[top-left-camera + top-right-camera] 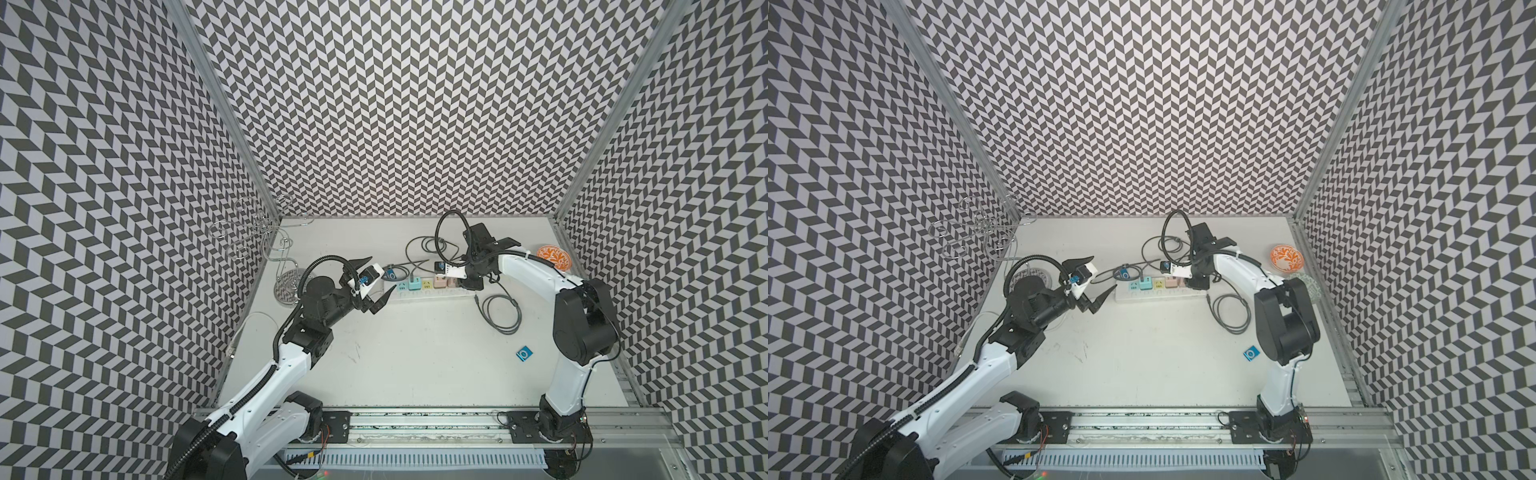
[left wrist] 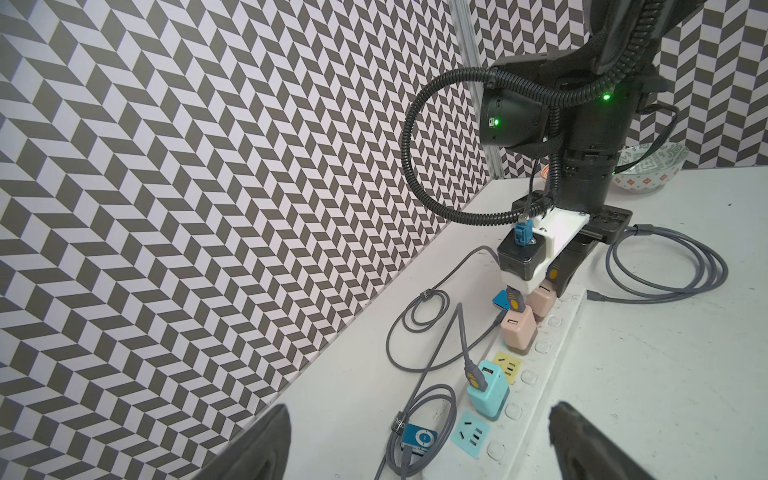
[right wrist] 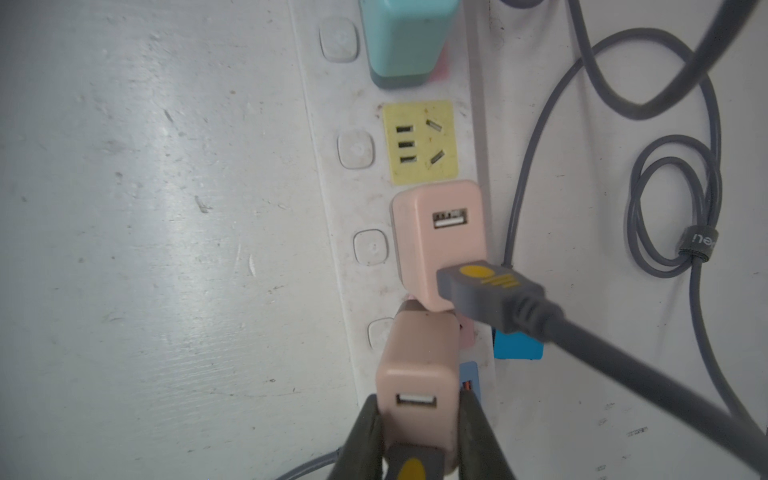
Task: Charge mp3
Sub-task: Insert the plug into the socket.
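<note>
- In both top views there are two arms and two blue mp3 players. The loose mp3 player [image 1: 524, 354] lies alone on the tabletop [image 1: 415, 357], near the right arm. The far mp3 player [image 1: 1122, 273] sits just behind the left end of the one power strip [image 1: 432, 294], among grey cable.
- Three chargers stand in the strip: one teal charger [image 1: 414, 284] and two pink.
- Left wrist view: the left pincer [image 2: 419, 407] is spread wide and holds nothing. The far mp3 player [image 2: 419, 438] shows between its fingers [image 2: 266, 449].
- Right wrist view: the right pincer [image 3: 417, 415] is clamped on one grey USB plug [image 3: 413, 465] with an orange dot, over the nearer pink charger [image 3: 415, 374]. A second plug [image 3: 486, 286] is plugged into the other pink charger [image 3: 436, 241]. A cable strap [image 3: 702, 243] carries lettering that looks like "deli", though part is cut off.
</note>
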`<action>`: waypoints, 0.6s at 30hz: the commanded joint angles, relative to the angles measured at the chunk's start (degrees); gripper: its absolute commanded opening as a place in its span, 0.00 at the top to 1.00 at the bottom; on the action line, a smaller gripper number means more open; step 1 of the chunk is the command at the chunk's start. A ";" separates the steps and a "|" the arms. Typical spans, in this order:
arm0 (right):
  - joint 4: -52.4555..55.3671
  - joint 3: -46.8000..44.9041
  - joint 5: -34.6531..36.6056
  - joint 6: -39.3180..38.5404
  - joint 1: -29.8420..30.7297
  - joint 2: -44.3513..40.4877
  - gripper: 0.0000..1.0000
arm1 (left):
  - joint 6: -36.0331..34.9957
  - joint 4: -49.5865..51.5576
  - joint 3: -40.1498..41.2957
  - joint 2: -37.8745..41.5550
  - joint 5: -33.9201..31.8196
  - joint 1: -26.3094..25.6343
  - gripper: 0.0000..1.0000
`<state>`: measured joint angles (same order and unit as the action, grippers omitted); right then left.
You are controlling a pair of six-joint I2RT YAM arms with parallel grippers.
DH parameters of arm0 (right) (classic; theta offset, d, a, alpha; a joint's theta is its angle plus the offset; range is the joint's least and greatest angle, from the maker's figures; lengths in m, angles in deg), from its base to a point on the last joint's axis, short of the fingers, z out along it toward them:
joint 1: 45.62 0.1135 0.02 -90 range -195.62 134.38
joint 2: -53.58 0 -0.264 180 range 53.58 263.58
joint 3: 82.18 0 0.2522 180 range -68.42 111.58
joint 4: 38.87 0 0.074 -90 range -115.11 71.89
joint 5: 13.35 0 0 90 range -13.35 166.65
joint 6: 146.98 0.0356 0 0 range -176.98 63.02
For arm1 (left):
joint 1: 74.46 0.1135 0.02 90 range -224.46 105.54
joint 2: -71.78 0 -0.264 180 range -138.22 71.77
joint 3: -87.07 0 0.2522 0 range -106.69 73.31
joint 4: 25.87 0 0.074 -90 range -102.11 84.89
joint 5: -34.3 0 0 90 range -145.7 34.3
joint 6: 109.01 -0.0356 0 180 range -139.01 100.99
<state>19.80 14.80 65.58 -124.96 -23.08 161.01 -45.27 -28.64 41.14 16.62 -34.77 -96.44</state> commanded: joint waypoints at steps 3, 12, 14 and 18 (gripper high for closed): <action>0.17 1.51 -0.03 -2.90 0.87 1.90 1.00 | -0.16 -1.66 0.79 0.31 1.22 0.60 0.03; 3.61 0.14 -3.65 -3.82 1.36 0.36 1.00 | -0.24 -1.42 1.07 1.52 2.12 0.76 0.03; 5.64 -0.33 -6.80 -4.35 1.36 0.02 1.00 | -0.21 -1.38 1.11 1.84 2.47 0.73 0.03; 7.60 -1.49 -8.70 -3.45 1.53 -0.07 1.00 | -0.29 -1.15 1.16 2.67 2.79 0.72 0.03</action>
<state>21.57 15.10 63.09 -126.62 -22.53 161.23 -45.29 -28.77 41.75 17.91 -33.40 -96.07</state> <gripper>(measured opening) 0.253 0.968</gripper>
